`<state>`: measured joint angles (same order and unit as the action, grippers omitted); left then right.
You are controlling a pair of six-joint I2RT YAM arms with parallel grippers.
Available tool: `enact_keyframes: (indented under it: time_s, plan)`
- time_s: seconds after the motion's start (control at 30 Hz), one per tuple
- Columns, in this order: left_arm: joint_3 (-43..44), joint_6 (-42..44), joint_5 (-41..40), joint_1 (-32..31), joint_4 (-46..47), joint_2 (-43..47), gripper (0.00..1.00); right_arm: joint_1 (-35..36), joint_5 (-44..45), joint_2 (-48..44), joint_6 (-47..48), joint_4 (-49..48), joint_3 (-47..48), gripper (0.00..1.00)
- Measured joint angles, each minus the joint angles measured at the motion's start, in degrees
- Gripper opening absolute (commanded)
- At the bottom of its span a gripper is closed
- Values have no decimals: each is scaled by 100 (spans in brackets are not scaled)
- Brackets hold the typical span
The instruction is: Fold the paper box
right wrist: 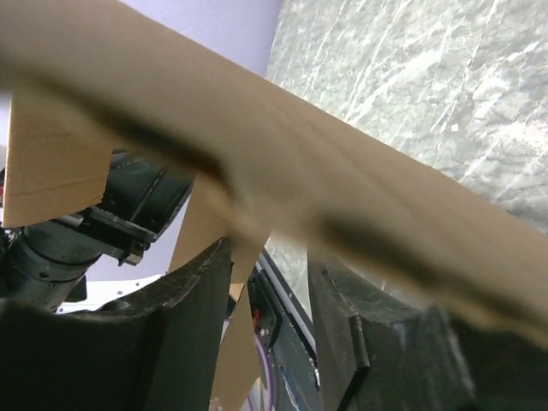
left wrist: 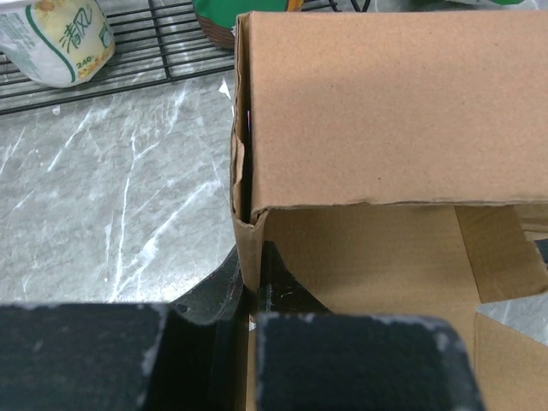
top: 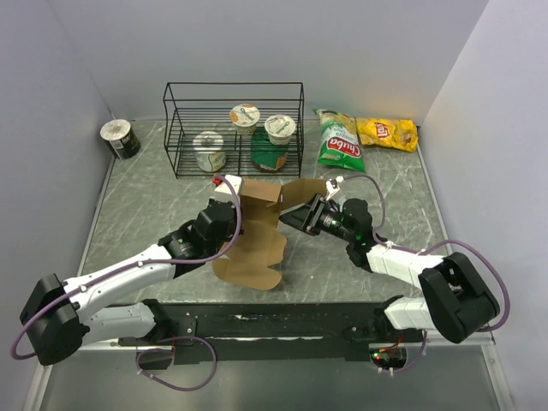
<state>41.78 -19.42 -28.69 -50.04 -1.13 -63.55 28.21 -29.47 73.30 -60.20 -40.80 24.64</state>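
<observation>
The paper box (top: 254, 244) is plain brown cardboard, partly folded, in the middle of the table with walls raised and a front flap lying flat. My left gripper (top: 226, 195) is shut on the box's left wall; in the left wrist view its jaws (left wrist: 248, 278) pinch the wall's corner edge (left wrist: 247, 231), with a folded panel (left wrist: 385, 103) beyond. My right gripper (top: 310, 214) sits at the box's right flap (top: 301, 193). In the right wrist view its fingers (right wrist: 201, 291) stand apart, and the blurred flap (right wrist: 342, 197) crosses just above the tips.
A black wire rack (top: 233, 128) at the back holds yogurt cups (top: 245, 115) and a green tub. Two chip bags, green (top: 339, 141) and yellow (top: 387, 133), lie at the back right. A small tin (top: 120, 139) stands at the back left by the wall.
</observation>
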Motion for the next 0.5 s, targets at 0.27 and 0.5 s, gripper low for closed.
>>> enact_keyframes:
  time_s: [0.27, 0.5]
  plan:
    - [-48, 2, -2, 28, -50, 61, 1, 201, 24, 424, -184, -483, 0, 54]
    - [-111, -2, 0, 39, -44, 72, 1, 323, 52, 702, -396, -962, 9, 47]
